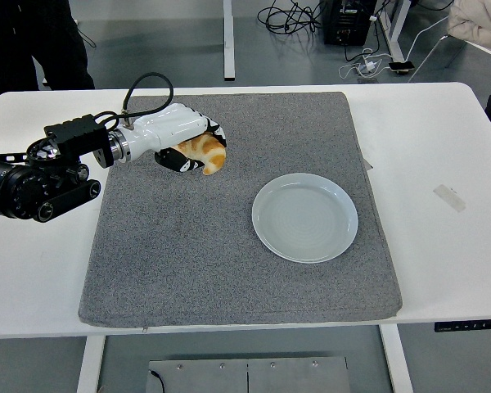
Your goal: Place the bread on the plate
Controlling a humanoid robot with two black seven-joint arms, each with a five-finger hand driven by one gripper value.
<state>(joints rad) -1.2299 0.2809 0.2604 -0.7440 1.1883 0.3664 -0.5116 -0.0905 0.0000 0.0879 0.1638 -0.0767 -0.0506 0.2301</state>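
A golden croissant-shaped bread is held in my left hand, whose white and black fingers are curled around it above the grey mat. The hand and bread sit over the mat's upper left part. An empty pale blue plate lies on the mat to the lower right of the bread, well apart from it. My left arm enters from the left edge. The right arm does not show.
The grey mat covers the middle of the white table. A small piece of tape lies on the table at the right. A person in dark clothes stands at the top left, beyond the table.
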